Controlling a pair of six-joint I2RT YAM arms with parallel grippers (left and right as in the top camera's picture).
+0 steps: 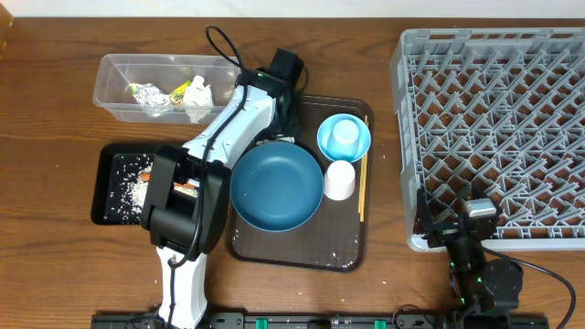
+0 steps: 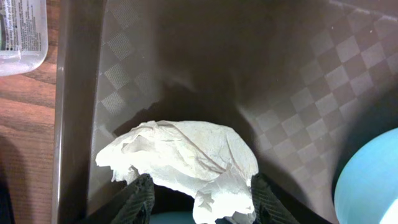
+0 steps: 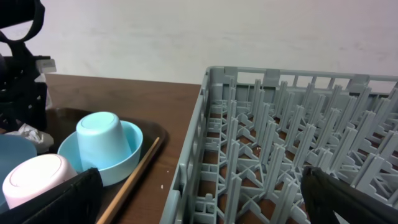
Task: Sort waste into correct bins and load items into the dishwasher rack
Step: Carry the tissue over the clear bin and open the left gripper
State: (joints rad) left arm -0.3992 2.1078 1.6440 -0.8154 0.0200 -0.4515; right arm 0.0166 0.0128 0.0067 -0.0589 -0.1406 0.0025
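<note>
My left gripper [image 2: 200,198] is open, its jaws on either side of a crumpled white napkin [image 2: 186,155] lying in the far left corner of the brown serving tray [image 2: 292,68]. In the overhead view this gripper [image 1: 277,126] is mostly hidden under the arm. The dark-blue bowl [image 1: 276,187], the small light-blue bowl [image 1: 344,139] with an upturned light-blue cup in it, the white cup [image 1: 339,180] and the chopsticks [image 1: 363,178] sit on the tray. My right gripper [image 3: 199,193] is open and empty over the near left corner of the grey rack [image 1: 494,119].
The clear tub [image 1: 114,87] at far left holds a yellow-green wrapper [image 1: 146,92] and white paper [image 1: 198,98]. The black tray [image 1: 105,187] holds rice grains [image 1: 133,190] and a small carrot. Rice grains lie on the brown tray's near edge [image 1: 343,259].
</note>
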